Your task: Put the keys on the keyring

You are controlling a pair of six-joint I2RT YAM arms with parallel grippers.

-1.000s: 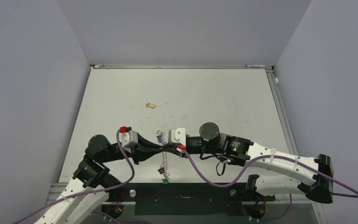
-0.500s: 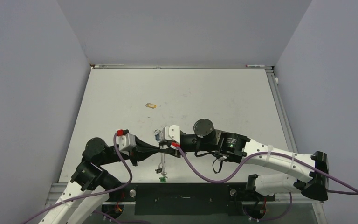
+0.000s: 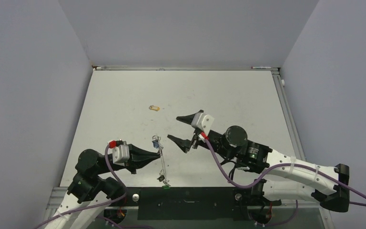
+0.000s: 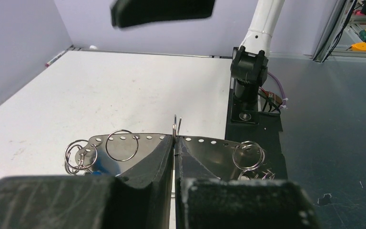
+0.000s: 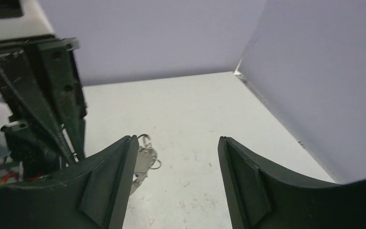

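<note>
Left: my left pincer (image 3: 159, 153) has its fingers pressed together, nipping the keyring (image 4: 176, 125) edge-on at their tips
Right: my right pincer (image 3: 173, 128) is spread wide and holds nothing; it is raised off the table, to the right of the left one and apart from it
Ring: the keyring runs from my left tips towards the near edge, with a perforated strip (image 4: 209, 153) of silvery metal carrying small wire rings on both sides of my fingers
Near keys: blue key (image 3: 155, 141) just beyond my left tips, black key (image 3: 161, 178) and green key (image 3: 166, 185) at the ring's near end; whether each is threaded on I cannot tell
Loose key: yellow-orange key (image 3: 154, 108) lies flat on the table (image 3: 238, 95), farther back, well apart from both pincers
In the way: one right finger crosses the top of my left wrist view, above the strip
Edges: black base plate (image 3: 186, 196) just past the green key
Room: white tabletop reaches back and right to the walls
</note>
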